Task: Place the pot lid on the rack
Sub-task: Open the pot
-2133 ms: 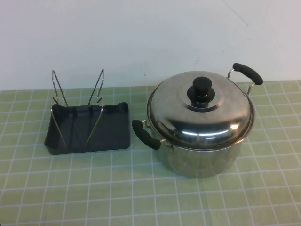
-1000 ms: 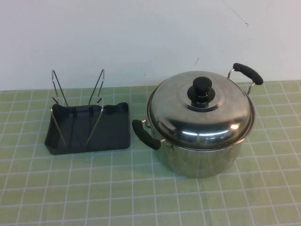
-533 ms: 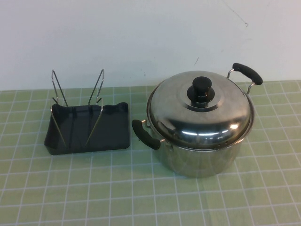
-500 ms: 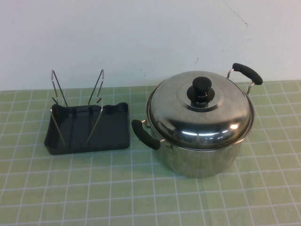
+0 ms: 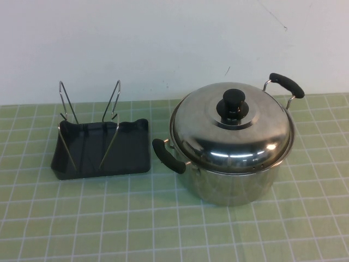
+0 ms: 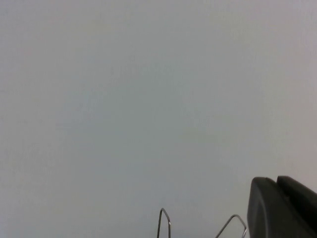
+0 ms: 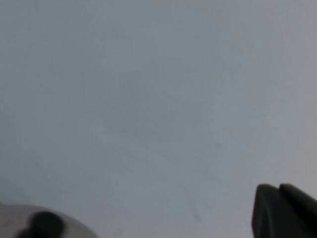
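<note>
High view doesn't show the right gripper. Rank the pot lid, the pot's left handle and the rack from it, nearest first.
Right gripper and left gripper sit outside the high view, so this is a judgement; the right wrist view shows the knob.
1. Pot lid, right side.
2. Pot's left handle, middle.
3. Rack, far left.

You could not see either arm from the high view. In the left wrist view only a dark corner of the left gripper showed at the frame's edge, with just the tips of the rack wires. The right gripper was likewise cut off, and the pot lid was a blurred sliver.
</note>
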